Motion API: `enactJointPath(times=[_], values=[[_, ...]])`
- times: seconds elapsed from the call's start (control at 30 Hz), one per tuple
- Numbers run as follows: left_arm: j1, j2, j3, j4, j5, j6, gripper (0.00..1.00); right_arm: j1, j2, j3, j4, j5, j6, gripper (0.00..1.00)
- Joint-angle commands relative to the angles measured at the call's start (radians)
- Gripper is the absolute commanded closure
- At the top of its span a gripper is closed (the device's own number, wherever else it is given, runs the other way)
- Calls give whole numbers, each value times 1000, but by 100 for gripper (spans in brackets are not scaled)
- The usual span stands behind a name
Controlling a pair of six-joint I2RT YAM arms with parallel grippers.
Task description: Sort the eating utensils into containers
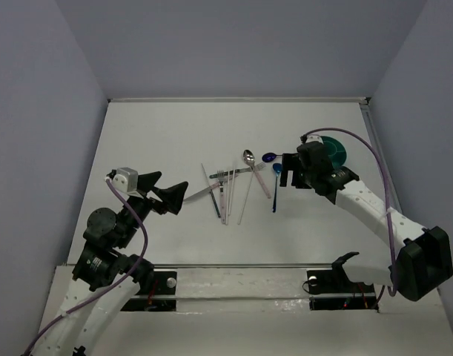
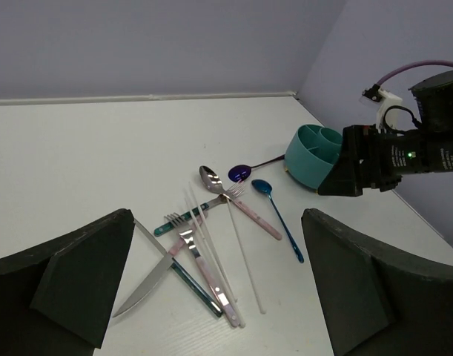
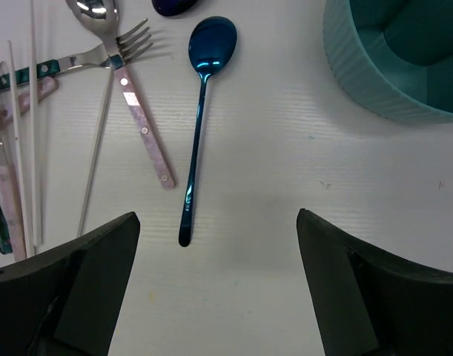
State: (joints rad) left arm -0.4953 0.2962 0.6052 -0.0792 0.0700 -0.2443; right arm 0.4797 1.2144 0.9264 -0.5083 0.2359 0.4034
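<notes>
From above, a white table [image 1: 159, 141] sits between lilac-grey walls [image 1: 233, 44]. The utensils [image 1: 225, 189] lie scattered mid-table, with the teal cup [image 1: 337, 152] to their right.

Left wrist view: the left gripper [image 2: 217, 215] is spread wide and empty above a knife [image 2: 148, 282].

Right wrist view: the right gripper [image 3: 217, 215] is released above a glossy blue spoon [image 3: 199, 126].

The white bench [image 1: 159, 141] carries a teal cup [image 3: 404, 67] (ribbed outside, divided inside) ahead of the right hand [image 3: 219, 297], off to one side. A blue spoon [image 3: 200, 126] lies straight ahead. Beyond it are crossed forks [image 2: 180, 222], a silver spoon [image 2: 210, 178], a knife [image 2: 148, 282] and pale sticks [image 2: 245, 259].
</notes>
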Motion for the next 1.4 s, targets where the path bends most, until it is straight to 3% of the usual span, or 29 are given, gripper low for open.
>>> enactJointPath(times=[0.0,0.7,1.37], values=[[6,-11,42,32,-10,10,1,8,57,57,30,65,-5,7],[6,-3,42,22,-1,8,1,-30,428,206,116,91,-15,21],[15,11,42,33,20,8,1,-30,612,244,206,-30,3,56]])
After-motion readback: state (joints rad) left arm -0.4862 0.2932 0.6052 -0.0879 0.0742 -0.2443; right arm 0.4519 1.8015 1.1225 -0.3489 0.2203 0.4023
